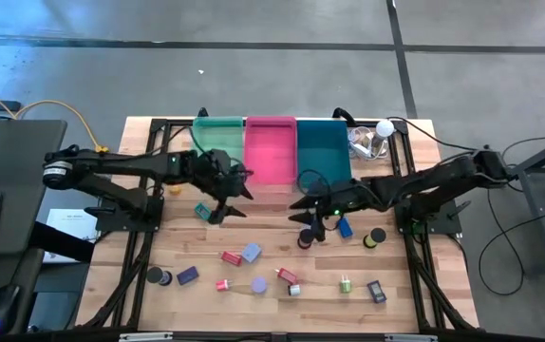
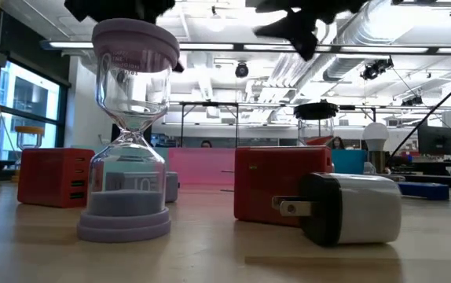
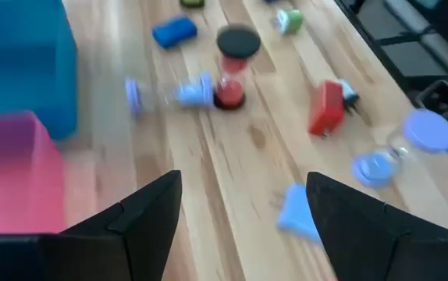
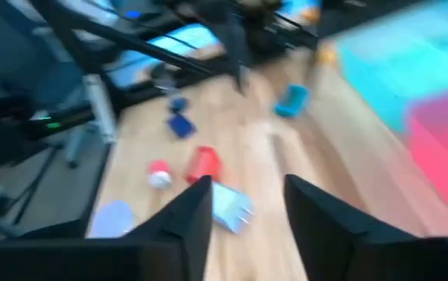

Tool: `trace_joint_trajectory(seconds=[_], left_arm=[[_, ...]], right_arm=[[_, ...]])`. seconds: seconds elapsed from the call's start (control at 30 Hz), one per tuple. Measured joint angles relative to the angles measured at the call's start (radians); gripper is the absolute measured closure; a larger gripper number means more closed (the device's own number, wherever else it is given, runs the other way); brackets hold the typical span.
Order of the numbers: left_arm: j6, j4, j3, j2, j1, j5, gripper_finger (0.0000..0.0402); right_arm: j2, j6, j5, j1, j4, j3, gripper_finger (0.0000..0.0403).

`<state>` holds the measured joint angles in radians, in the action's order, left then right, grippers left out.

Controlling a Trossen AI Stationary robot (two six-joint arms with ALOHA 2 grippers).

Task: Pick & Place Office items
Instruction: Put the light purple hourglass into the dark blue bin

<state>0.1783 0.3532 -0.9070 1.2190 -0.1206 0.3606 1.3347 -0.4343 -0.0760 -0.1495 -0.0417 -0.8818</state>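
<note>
Both end effectors hover agape — left (image 1: 223,204), right (image 1: 308,226) — over wood.

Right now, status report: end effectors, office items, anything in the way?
Left end effector open, empty, above the wooden table. Right end effector parted, empty. Small office items loose on table. Nothing blocking.
</note>
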Motion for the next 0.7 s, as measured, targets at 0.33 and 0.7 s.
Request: trace_joint_trajectory(seconds=[0.33, 0.7], left_arm=[[-0.003, 0.059, 0.055, -0.002, -0.160, 0.268, 0.0134], [-0.089, -0.078, 0.231, -0.056, -0.200, 0.267, 0.0134]], right_arm=[[0.019, -0.281, -0.051, 0.126, 0.598, -0.177, 0.0202], [0.223, -0.510, 0.066, 0.187, 0.608, -0.187, 0.0202]])
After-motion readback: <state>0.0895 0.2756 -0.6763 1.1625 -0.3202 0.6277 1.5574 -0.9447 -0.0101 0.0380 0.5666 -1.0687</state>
